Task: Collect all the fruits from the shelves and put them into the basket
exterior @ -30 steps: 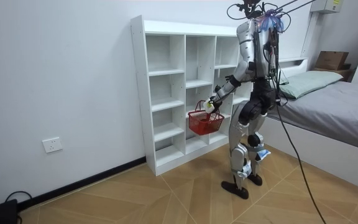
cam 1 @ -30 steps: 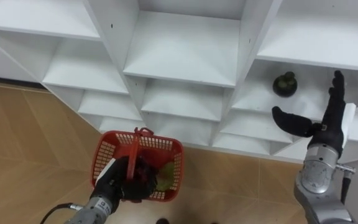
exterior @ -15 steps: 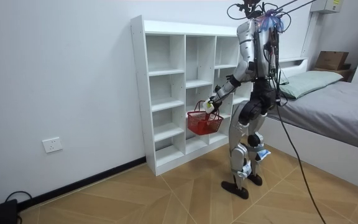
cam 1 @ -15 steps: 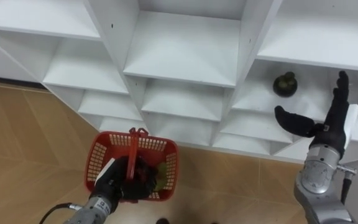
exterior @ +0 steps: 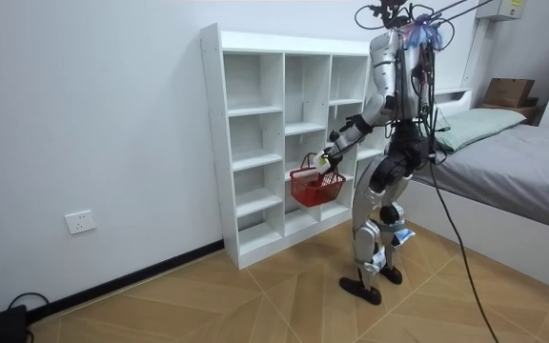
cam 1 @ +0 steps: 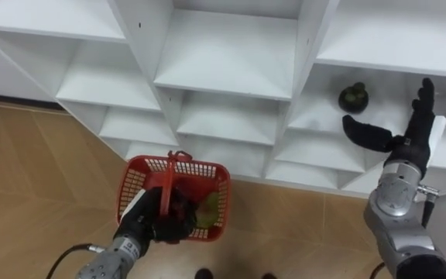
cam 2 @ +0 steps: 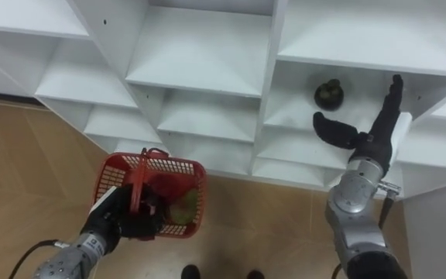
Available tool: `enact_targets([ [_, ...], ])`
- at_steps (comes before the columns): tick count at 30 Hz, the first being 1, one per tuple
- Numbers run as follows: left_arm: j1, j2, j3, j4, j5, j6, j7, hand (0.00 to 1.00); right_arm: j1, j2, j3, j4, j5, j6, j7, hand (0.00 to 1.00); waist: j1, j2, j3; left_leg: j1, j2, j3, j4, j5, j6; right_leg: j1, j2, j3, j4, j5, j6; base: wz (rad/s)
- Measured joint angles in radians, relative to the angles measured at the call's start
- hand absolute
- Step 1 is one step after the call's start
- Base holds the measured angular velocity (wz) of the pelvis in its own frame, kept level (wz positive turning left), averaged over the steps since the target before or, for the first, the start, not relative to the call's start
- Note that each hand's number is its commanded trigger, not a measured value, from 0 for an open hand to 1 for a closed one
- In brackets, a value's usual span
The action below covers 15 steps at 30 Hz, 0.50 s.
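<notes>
One dark fruit (cam 1: pixel 354 97): on closet shelf (cam 1: pixel 316 114), towards back edge, just left of right hand (cam 1: pixel 409 141), untouched
Right hand: fingers spread wide, empty
Left hand (cam 1: pixel 155 225): clenched round red basket (cam 1: pixel 132 190) handle, green fruit (cam 1: pixel 206 211) inside

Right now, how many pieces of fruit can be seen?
3: a dark fruit on the shelf near the right hand; a yellow-green fruit and a red fruit in the red basket. Others may hide there.

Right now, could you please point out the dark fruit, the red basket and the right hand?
dark fruit (cam 1: pixel 354 97): left eye view, its middle.
red basket (cam 1: pixel 134 186): left eye view, its left mesh wall.
right hand (cam 1: pixel 410 144): left eye view, its middle, below the fingers.
</notes>
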Motion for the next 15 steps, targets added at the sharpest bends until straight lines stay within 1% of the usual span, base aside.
enact_targets([
  [3,-0.014,0.000,0.001,0.000,-0.001,0.002,-0.002,1.00,-0.008,-0.016,-0.001,0.002,0.006,0.001,0.038,0.00,0.004,0.000,0.0002,-0.023,0.000,-0.002,0.006,0.001,0.000,-0.023,0.000,0.002,0.006,0.000,-0.001,0.00],
  [5,-0.025,0.001,0.001,0.000,-0.001,0.002,-0.003,1.00,-0.038,-0.047,-0.001,0.027,0.033,0.002,0.061,0.00,0.017,-0.003,0.0018,-0.035,-0.001,-0.002,0.006,0.001,0.000,-0.037,0.000,0.005,0.014,0.000,-0.001,-0.04],
  [6,-0.027,0.002,0.001,0.000,-0.001,0.002,-0.003,1.00,-0.049,-0.056,-0.001,0.039,0.037,0.002,0.063,0.00,0.018,-0.004,0.0026,-0.037,-0.001,-0.002,0.006,0.001,0.000,-0.039,-0.001,0.004,0.014,0.000,-0.001,0.00],
  [8,-0.030,0.007,0.001,0.000,-0.002,0.001,-0.003,1.00,-0.071,-0.088,-0.001,0.052,0.038,0.007,0.064,0.00,0.022,-0.011,0.0070,-0.048,-0.001,-0.003,0.006,0.001,0.000,-0.046,0.000,0.002,0.011,0.000,-0.001,0.03],
  [10,-0.033,0.008,0.001,0.000,-0.003,0.001,-0.002,1.00,-0.093,-0.105,-0.001,0.055,0.038,0.010,0.063,0.00,0.025,-0.014,0.0087,-0.068,0.000,-0.004,0.013,0.001,0.000,-0.063,0.000,0.000,0.012,0.000,-0.001,0.04],
  [12,-0.040,0.012,-0.002,0.000,-0.004,0.002,-0.002,1.00,-0.121,-0.109,-0.001,0.077,0.040,0.010,0.064,0.00,0.024,-0.017,0.0105,-0.081,0.000,-0.004,0.016,0.001,0.000,-0.076,-0.001,-0.002,0.016,0.000,-0.001,0.00],
  [15,-0.050,0.015,-0.005,0.001,-0.004,0.000,-0.002,1.00,-0.140,-0.111,-0.001,0.095,0.048,0.011,0.068,0.00,0.035,-0.023,0.0142,-0.086,-0.001,0.000,0.014,0.001,0.000,-0.087,-0.004,-0.002,0.026,-0.001,-0.002,0.00],
])
